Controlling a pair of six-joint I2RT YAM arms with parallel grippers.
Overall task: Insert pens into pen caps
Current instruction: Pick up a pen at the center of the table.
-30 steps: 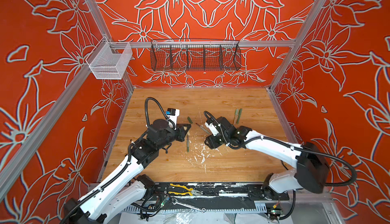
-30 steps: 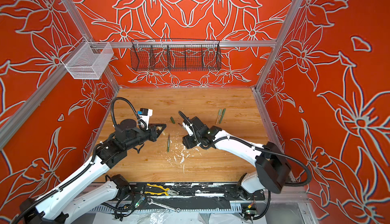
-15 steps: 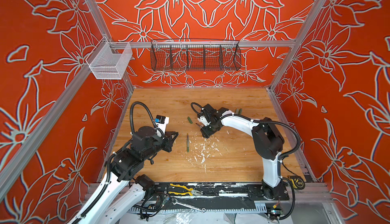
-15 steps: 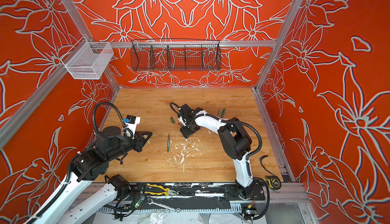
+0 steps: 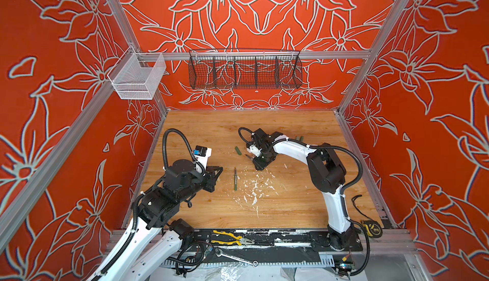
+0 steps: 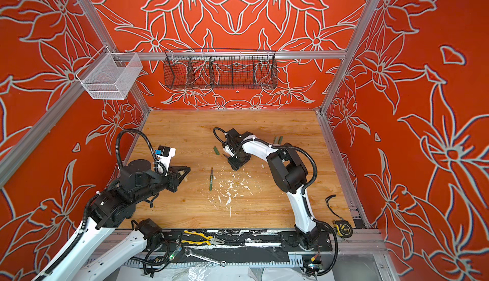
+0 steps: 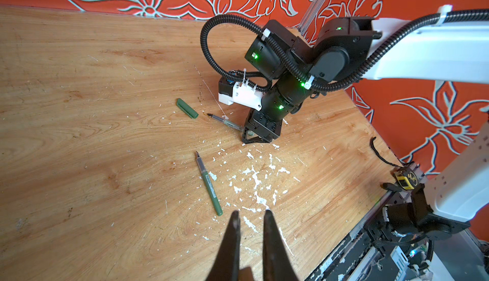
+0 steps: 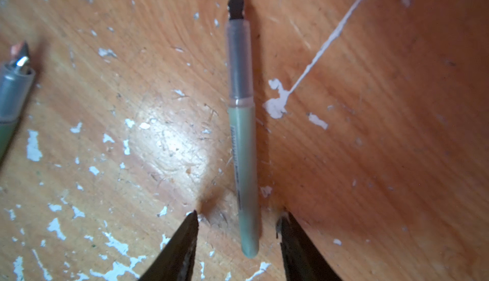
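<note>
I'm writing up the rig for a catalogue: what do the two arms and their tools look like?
The left arm and right arm have white shells, black joints and ribbed black cable conduit fixed with white ties; green lights glow on the right one. The left tool and right tool end in dark, tapered fingers.

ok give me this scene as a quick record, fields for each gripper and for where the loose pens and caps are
left gripper: shut on a tan piece; pen or cap unclear
right gripper: open, fingers down either side of the pale green pen, not touching it
pale green pen: flat on the table, uncapped
dark green pen: flat, uncapped, apart from both grippers
dark green cap: loose, near the pale pen's tip, not on it
green pieces: two, side by side behind the right arm, too small to tell
</note>
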